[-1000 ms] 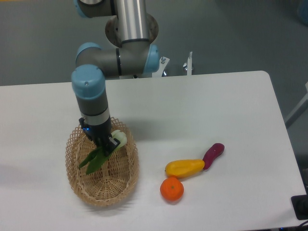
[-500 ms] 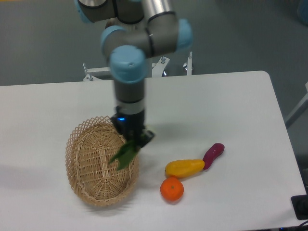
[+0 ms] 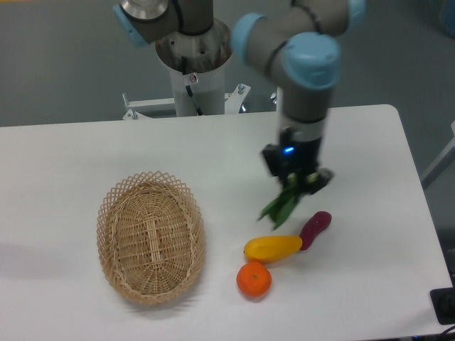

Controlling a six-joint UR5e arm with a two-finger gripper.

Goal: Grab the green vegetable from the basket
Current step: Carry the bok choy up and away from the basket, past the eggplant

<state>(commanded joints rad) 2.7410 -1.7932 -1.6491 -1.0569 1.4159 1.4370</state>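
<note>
The green vegetable (image 3: pixel 280 204) hangs in the air right of the basket, its dark leaves drooping down-left above the yellow fruit. My gripper (image 3: pixel 298 182) is shut on its upper end, and the pale stem base is hidden behind the fingers. The tan wicker basket (image 3: pixel 151 236) lies on the table's left side with nothing inside it, well apart from the gripper.
A yellow elongated fruit (image 3: pixel 273 247), a purple vegetable (image 3: pixel 315 229) and an orange (image 3: pixel 254 279) lie together just below the gripper. The arm's base (image 3: pixel 192 67) stands at the table's back edge.
The gripper has carried the green vegetable up out of the basket and far to the right, from over the basket's rim to above the yellow and purple produce.
</note>
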